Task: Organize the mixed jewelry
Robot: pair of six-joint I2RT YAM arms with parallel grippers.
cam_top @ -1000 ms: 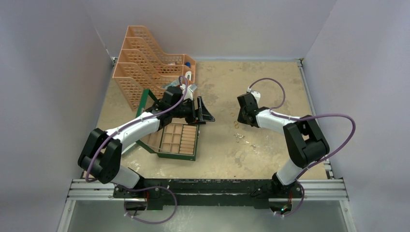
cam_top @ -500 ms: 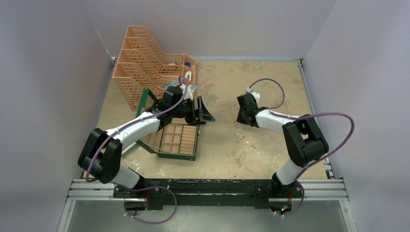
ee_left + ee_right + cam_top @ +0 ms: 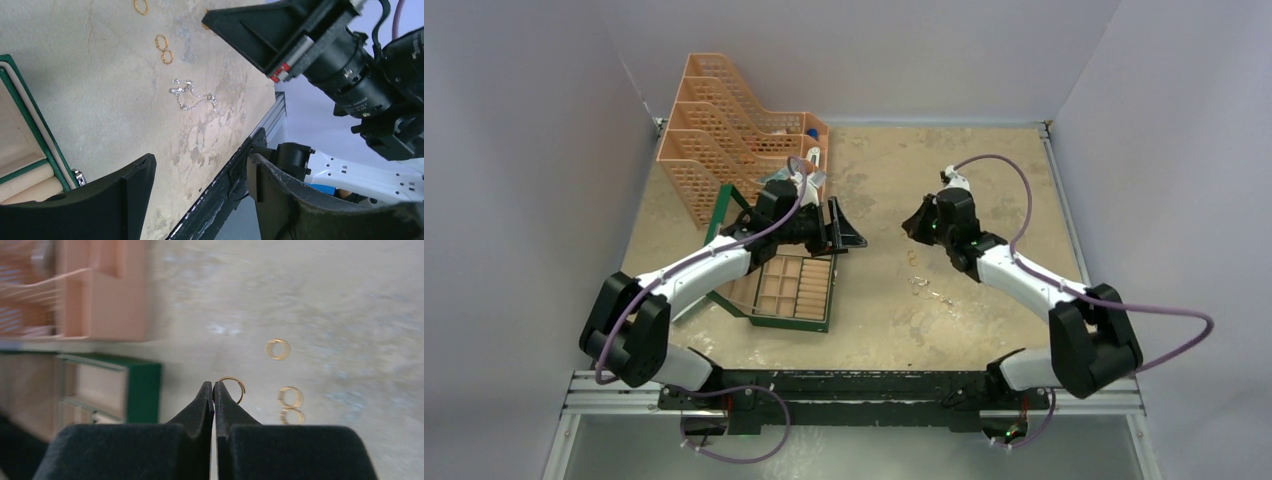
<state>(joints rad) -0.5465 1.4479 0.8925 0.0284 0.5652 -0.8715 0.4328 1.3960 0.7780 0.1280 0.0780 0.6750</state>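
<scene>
My right gripper (image 3: 213,388) is shut on a thin gold ring (image 3: 236,386), pinched at its tips and held above the table; it also shows in the top view (image 3: 916,226). Three more gold rings (image 3: 277,349) lie on the table below it, and they show in the left wrist view (image 3: 161,41) too. A silvery chain (image 3: 193,98) lies near them, and it shows in the top view (image 3: 922,285). The open green box (image 3: 790,290) with beige compartments lies to the left. My left gripper (image 3: 844,236) is open and empty over the box's right edge (image 3: 200,165).
An orange mesh file rack (image 3: 734,150) stands at the back left behind the box. The box's raised green lid (image 3: 720,215) leans toward the rack. The aluminium rail (image 3: 854,390) runs along the table's near edge.
My right gripper has risen off the table with the gold ring and tilted toward the box; its elbow has swung out to the right. The left arm has barely moved.
</scene>
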